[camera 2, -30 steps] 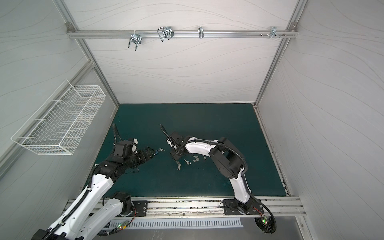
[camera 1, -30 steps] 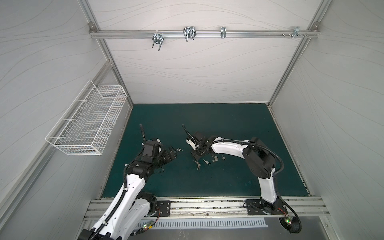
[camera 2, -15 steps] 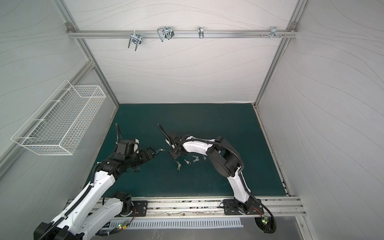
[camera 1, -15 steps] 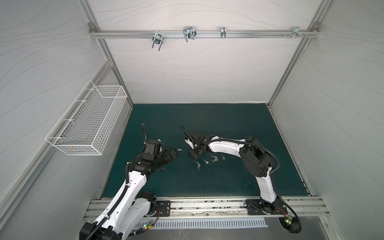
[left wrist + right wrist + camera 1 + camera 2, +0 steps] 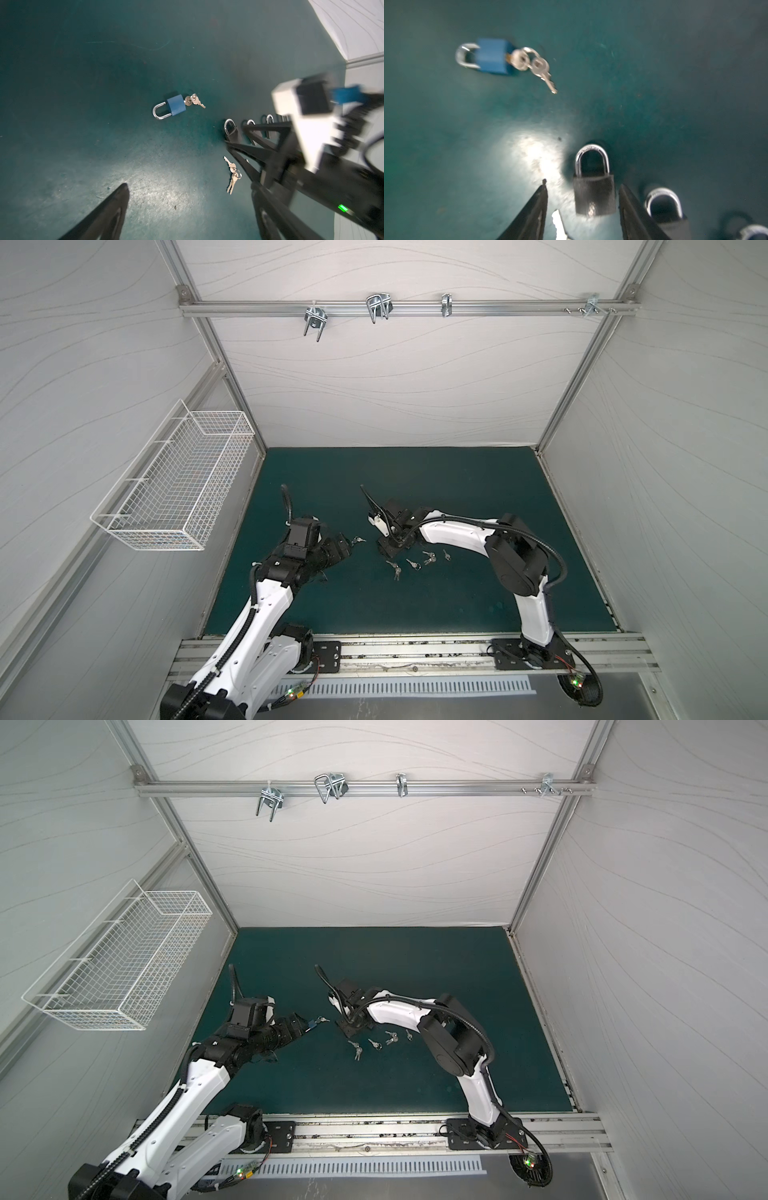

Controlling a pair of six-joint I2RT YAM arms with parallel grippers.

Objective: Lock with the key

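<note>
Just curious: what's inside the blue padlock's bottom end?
A silver key is pushed into the blue padlock, with a second key attached. Its blade is hidden inside.

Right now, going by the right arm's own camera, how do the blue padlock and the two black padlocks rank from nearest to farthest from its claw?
Measured from the right claw in the right wrist view:
1. The black padlock: between the open jaws.
2. The second black padlock: just outside one jaw.
3. The blue padlock: far ahead of the claw, with a key in it.
</note>
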